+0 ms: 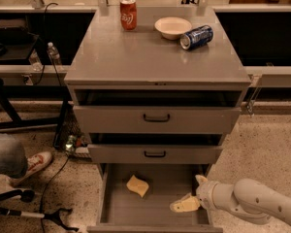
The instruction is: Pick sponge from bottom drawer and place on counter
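The claw is spread wide inside the drawer. The sponge beside it looks soft and light; pinch its middle.

Speckled terrazzo floor under warm light, with dark benches running far left and right, and the gripper low at near right.

— What can't you make out here?
— Your gripper hangs over the right side of the bottom drawer, but its arm runs off the right and lower edges. The drawer's front is cropped at the bottom, and its back lies hidden under the middle drawer.
— Anything else?
— A leg is cut off at the left. The gaps above both upper drawers are probably too dark for you to read.
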